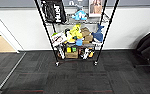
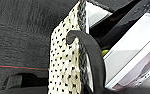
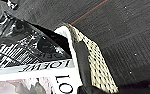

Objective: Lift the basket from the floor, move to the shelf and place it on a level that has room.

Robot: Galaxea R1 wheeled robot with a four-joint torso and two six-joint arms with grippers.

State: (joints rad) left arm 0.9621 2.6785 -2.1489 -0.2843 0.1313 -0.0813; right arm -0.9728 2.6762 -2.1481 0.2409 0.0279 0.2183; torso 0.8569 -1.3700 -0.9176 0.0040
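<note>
Seen from each wrist, the cream chequer-woven basket with a dark rim (image 2: pixel 66 62) hangs right beside the camera, a dark loop handle (image 2: pixel 91 55) rising toward the wrist, with dark grey striped carpet floor (image 2: pixel 21 37) beneath it. Each gripper is closed on a handle. A white printed box (image 3: pixel 41 75) sits inside the basket. Ahead stands the tall black wire shelf (image 1: pixel 78 32), its lower tiers crowded. An uneven hold could probably tilt the basket and spill its load.
</note>
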